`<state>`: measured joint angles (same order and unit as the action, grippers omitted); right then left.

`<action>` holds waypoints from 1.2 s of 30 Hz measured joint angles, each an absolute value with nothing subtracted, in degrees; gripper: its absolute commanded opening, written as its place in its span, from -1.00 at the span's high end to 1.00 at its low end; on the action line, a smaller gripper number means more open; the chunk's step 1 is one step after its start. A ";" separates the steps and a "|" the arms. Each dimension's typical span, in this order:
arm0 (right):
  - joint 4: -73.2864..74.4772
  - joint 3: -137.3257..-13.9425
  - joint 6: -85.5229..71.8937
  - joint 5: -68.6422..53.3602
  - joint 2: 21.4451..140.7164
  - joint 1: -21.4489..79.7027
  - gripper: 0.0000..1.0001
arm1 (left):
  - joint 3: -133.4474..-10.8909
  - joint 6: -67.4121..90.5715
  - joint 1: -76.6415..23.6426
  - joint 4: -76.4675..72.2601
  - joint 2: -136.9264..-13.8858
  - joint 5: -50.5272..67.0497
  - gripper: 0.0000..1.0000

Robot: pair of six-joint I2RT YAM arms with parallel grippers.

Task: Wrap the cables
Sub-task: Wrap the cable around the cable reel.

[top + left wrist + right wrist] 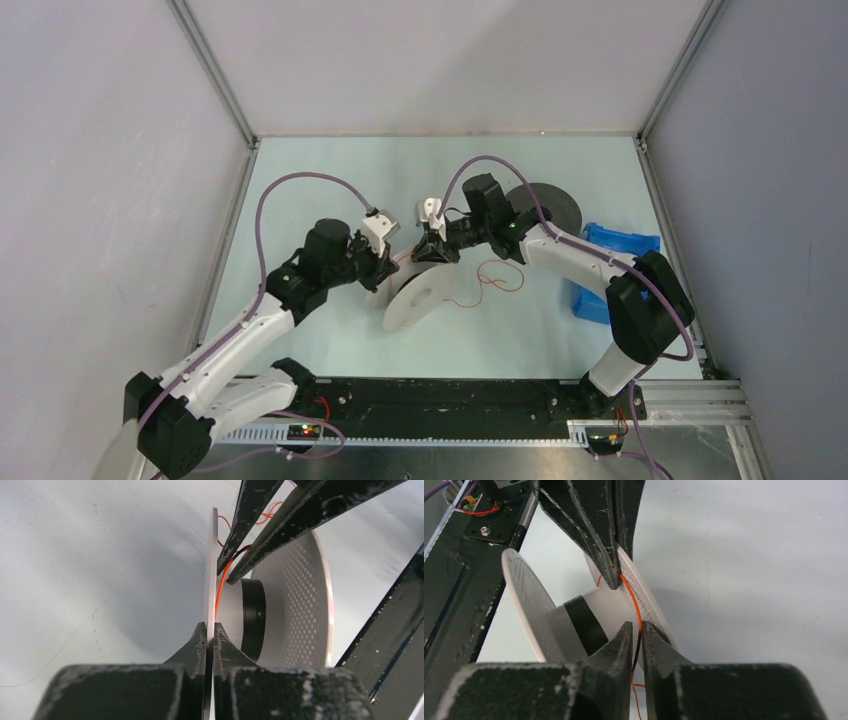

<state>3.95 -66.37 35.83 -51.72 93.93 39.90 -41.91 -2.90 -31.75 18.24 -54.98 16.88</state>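
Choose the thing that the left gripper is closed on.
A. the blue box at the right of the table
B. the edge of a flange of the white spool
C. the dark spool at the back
B: in the left wrist view, the left gripper presses its two fingers on both sides of the white spool's near flange.

No text, label, brand or number can be read in any view. The small circuit board (305, 431) far behind the left gripper (385, 270) is too tiny to show print
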 measured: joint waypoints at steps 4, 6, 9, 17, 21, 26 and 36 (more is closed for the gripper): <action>3.73 -66.78 35.03 -51.99 93.49 39.81 0.43 | -41.91 -3.46 -31.99 18.28 -54.92 16.01 1.00; 3.16 -66.81 34.02 -51.62 92.53 39.75 0.39 | -41.91 -3.22 -31.99 18.35 -54.78 15.62 1.00; 1.69 -66.61 31.51 -50.11 90.80 39.94 0.32 | -41.91 -2.37 -31.94 18.57 -54.52 14.48 1.00; -3.86 -64.27 18.24 -41.39 82.81 39.13 0.30 | -41.91 -0.21 -29.69 21.12 -48.95 10.85 1.00; -4.82 -63.61 13.50 -32.86 79.85 38.61 0.34 | -41.91 0.51 -28.03 21.15 -45.36 9.45 1.00; -9.02 -55.70 13.10 -23.29 75.90 39.35 0.13 | -41.91 1.43 -26.22 21.19 -43.05 8.82 1.00; -19.77 -39.03 16.45 -22.63 75.20 41.19 -0.09 | -41.91 2.26 -25.30 22.17 -34.28 1.39 1.00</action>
<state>-19.77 -39.03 16.45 -22.63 75.20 41.19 -41.91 2.26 -25.30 22.17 -34.28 1.39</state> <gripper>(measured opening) 0.535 0.025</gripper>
